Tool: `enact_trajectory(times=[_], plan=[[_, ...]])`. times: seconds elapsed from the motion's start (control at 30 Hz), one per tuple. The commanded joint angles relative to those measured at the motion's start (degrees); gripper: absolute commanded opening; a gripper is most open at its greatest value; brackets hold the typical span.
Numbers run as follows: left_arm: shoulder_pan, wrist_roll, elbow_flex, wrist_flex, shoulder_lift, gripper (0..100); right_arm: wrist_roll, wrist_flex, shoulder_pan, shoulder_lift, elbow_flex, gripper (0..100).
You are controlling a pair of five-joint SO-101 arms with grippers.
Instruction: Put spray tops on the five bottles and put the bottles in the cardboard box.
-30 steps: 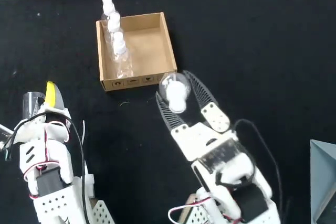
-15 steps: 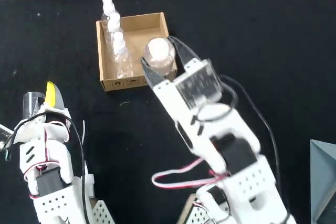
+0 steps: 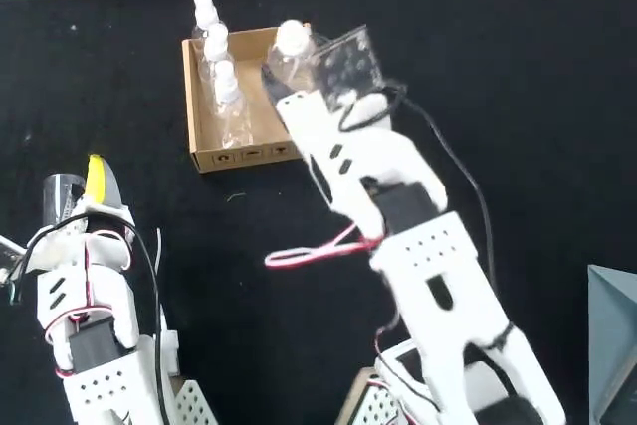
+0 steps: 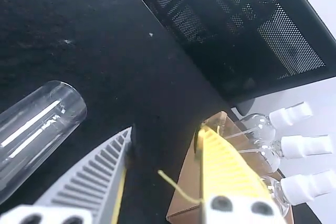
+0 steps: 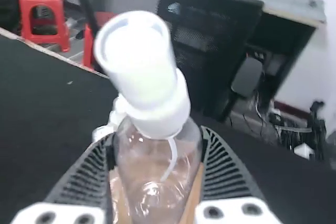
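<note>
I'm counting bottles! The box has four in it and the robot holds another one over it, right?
No. The high view shows three bottles in the cardboard box, not four. The right gripper does hold another bottle over it.

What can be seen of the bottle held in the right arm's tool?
The bottle is clear plastic by its look, with a white spray top fitted and a thin tube inside. The right tool is shut on its body, a ribbed finger on each side. In the high view it is over the cardboard box; whether it touches the box cannot be told.
</note>
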Motion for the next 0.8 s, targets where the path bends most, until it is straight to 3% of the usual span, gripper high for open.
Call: enact_trajectory(times=[0.0, 0.27, 0.77], plan=[[-0.66, -0.53, -0.92, -0.18, -0.88, 18, -3.52, -4.13, 3.43, 3.56, -5.32, 1.2], [-0.40, -0.53, -0.92, -0.18, -0.88, 18, -4.04, -9.85, 3.96, 14.99, -10.07, 1.2], [-0.22, -0.53, -0.84, -0.18, -0.88, 18, -4.13, -9.76, 4.57, 39.69, -31.43, 1.2]])
